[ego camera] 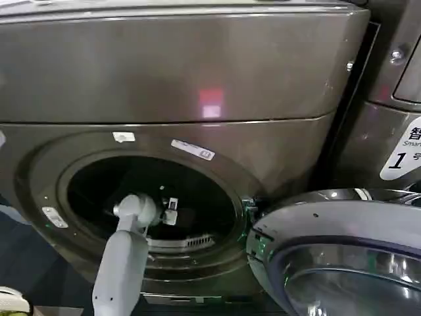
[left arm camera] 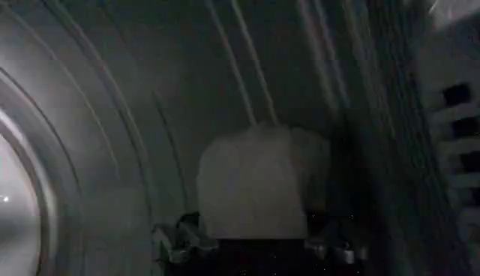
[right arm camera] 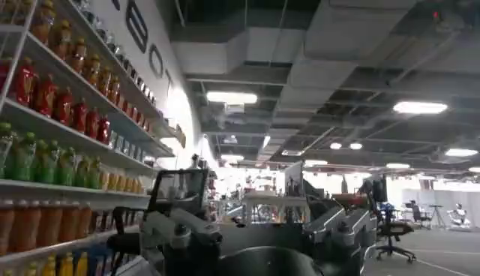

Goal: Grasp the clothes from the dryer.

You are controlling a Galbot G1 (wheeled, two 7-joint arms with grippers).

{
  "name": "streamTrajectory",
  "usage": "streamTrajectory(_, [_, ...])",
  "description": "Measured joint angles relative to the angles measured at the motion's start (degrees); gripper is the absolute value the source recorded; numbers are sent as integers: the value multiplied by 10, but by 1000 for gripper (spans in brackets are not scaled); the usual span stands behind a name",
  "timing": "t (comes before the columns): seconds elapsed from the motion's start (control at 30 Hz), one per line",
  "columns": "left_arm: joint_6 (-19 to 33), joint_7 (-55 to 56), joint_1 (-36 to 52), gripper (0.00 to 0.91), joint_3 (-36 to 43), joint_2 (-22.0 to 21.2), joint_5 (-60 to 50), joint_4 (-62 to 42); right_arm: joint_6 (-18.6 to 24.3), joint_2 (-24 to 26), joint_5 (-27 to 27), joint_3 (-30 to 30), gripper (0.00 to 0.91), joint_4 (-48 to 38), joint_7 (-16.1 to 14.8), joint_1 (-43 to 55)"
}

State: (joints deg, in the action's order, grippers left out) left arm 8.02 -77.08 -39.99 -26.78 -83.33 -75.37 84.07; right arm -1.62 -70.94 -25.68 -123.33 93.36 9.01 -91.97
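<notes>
The dryer [ego camera: 197, 79] is a dark bronze-grey front loader with a wide round porthole and a small pink-red light [ego camera: 210, 104]. My left arm [ego camera: 125, 257] reaches into the porthole, its gripper [ego camera: 168, 212] just inside the drum. In the left wrist view the clothes [left arm camera: 255, 187], a small pale bundle, lie on the drum wall right ahead of my left gripper [left arm camera: 256, 251]. Its fingertips [left arm camera: 176, 241] stand apart, one on each side of the bundle's near end. My right gripper [right arm camera: 262, 232] is open, holds nothing and points away into the room.
The dryer's grey-rimmed glass door [ego camera: 342, 250] hangs open at the lower right, close to the porthole. A neighbouring panel with a white "1" sticker [ego camera: 398, 158] stands at the right. A cream object [ego camera: 10, 301] sits at the lower left corner.
</notes>
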Motion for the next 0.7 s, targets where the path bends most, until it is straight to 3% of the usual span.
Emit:
streamTrajectory(0.4, [-63,40,16,0,9,-2,82,0,-3,1,0,5,907,0,1,2])
streamTrajectory(0.7, [-128,192,38,0,14,-12,160,1,-3,2,0,8,907,-1,2,3])
